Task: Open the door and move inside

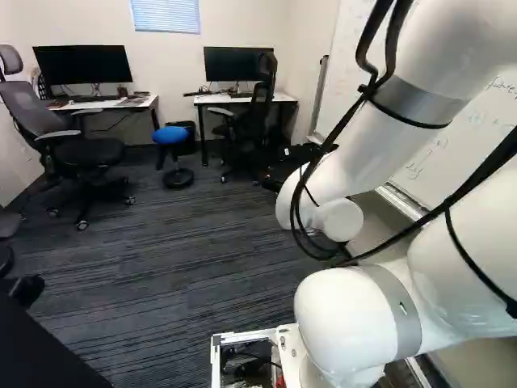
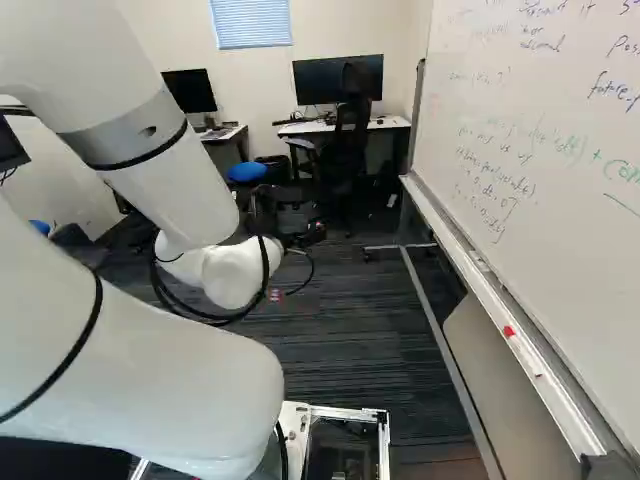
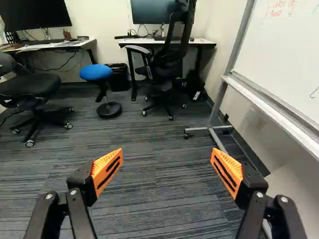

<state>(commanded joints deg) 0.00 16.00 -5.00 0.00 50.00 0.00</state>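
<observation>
The end effector [image 2: 300,235] is spread wide, orange pads [image 3: 103,167] clear only in the wrist view. Only the right base view shows a red object [image 2: 508,331] on the whiteboard ledge [image 2: 465,260]. The door's location cannot be told.

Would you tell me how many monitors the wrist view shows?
2: one monitor on the desk nearer the whiteboard, partly behind a black chair; the other monitor on the farther desk.

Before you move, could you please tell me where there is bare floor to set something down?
Bare carpet shows between the blue stool, grey chair and whiteboard's foot. Crowded: around the desk behind the black chair, with the black bin beside it.
</observation>
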